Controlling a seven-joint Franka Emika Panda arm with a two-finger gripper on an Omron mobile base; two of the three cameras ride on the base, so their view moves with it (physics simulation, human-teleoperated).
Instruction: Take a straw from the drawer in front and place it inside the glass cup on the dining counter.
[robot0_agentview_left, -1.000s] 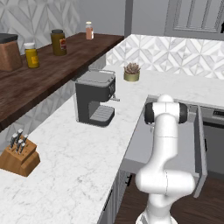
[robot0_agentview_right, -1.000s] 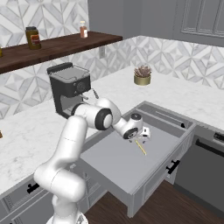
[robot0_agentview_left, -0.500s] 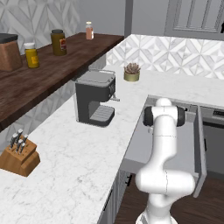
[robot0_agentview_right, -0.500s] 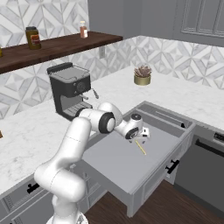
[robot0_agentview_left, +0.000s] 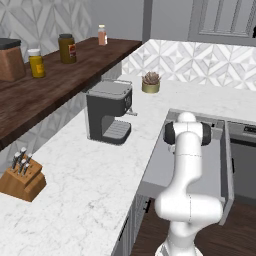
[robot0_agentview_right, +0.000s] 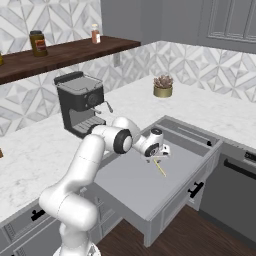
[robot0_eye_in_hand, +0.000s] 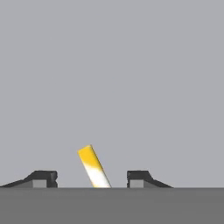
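While the drawer (robot0_agentview_right: 145, 187) stands pulled out at the centre of your right base view, its plain grey floor holds a single yellow straw (robot0_agentview_right: 159, 167), lying flat just below and right of the gripper (robot0_agentview_right: 159, 154). Look at the hand view and you get the close detail: the straw (robot0_eye_in_hand: 93, 166) slants up from the bottom edge between the two dark fingertips (robot0_eye_in_hand: 42, 178), yellow at its upper end and white lower down, with clear gaps on either side, so the claw is spread and pinching nothing. Your left base view gives the drawer (robot0_agentview_left: 220, 150) from the other side, at centre right, but the white arm covers most of its inside and hides the straw there. That view does give you the knife block (robot0_agentview_left: 21, 177) at lower left and the jars (robot0_agentview_left: 66, 48) on the dark shelf at upper left. Both base views show the coffee machine (robot0_agentview_right: 80, 102) and the small potted plant (robot0_agentview_right: 163, 86) on the marble counter (robot0_agentview_left: 75, 180).
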